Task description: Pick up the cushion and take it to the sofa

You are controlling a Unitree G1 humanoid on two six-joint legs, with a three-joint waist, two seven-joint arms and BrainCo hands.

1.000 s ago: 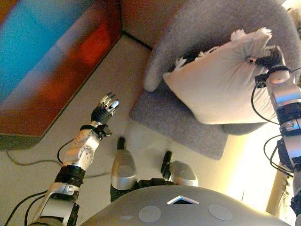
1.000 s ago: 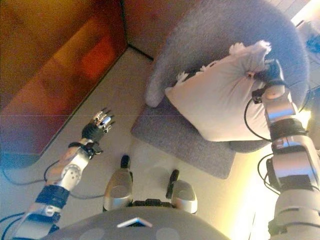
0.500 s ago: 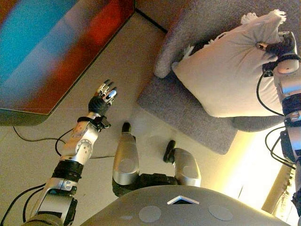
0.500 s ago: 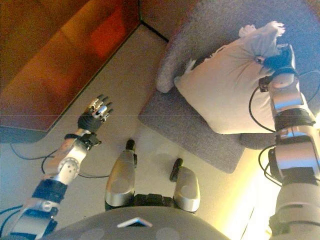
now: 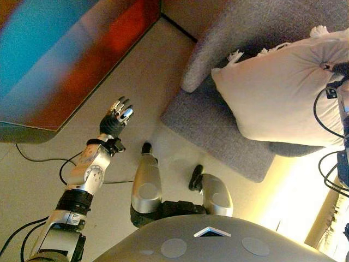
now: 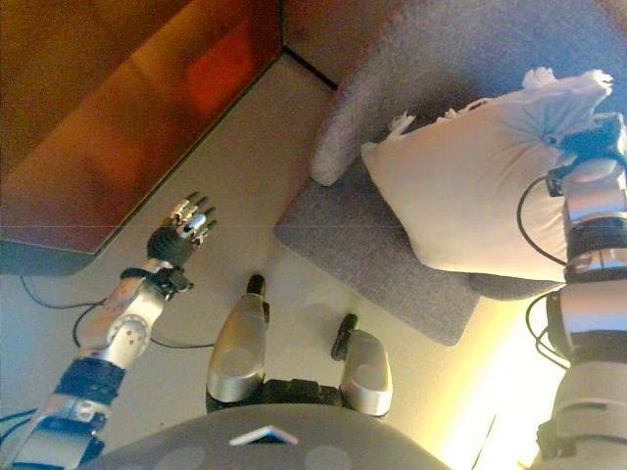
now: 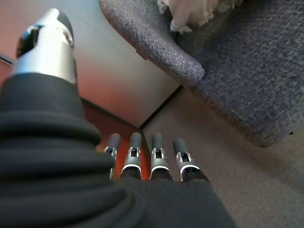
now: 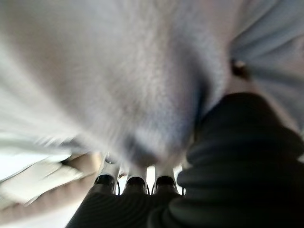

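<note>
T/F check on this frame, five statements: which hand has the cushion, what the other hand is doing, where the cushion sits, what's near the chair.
1. The right hand grips the cushion. True.
2. The left hand holds the cushion's corner. False: it holds nothing, fingers straight, above the floor.
3. The cushion is over the grey armchair. True.
4. The cushion lies flat on the floor. False: it is at the armchair, bunched in the right hand.
5. The cushion has a fringed edge. True.

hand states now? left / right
Left hand: open, fingers straight, holding nothing.
Right hand: partly open on the cushion, fabric bunched in its grip.
</note>
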